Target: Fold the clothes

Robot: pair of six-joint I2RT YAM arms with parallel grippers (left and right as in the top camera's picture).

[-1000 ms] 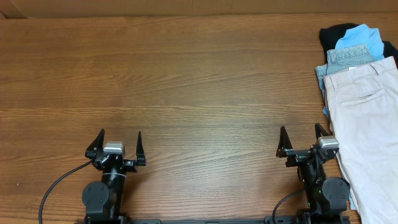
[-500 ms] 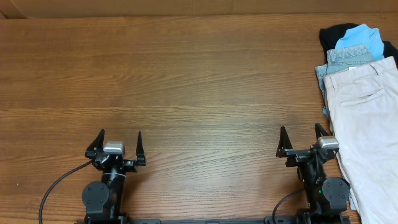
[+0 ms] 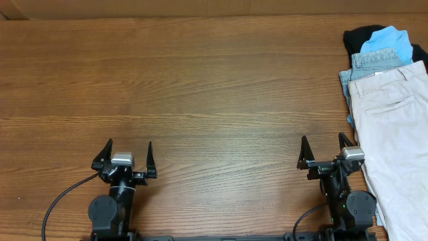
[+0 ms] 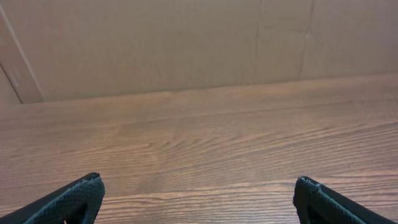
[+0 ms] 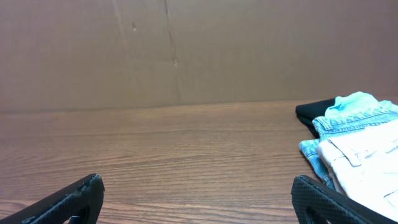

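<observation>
While both stand wide open and empty, the right pincer (image 3: pixel 323 144) sits just beside the beige shorts (image 3: pixel 394 140), which lie flat on the bench (image 3: pixel 200 87) to its outer side. Their long axis runs away from it toward the denim shorts (image 3: pixel 374 61). The left pincer (image 3: pixel 129 148) is well apart.

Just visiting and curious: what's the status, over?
Left claw and right claw open, empty. Beige shorts flat at right, atop other clothes, untouched. Nothing blocking them.
</observation>
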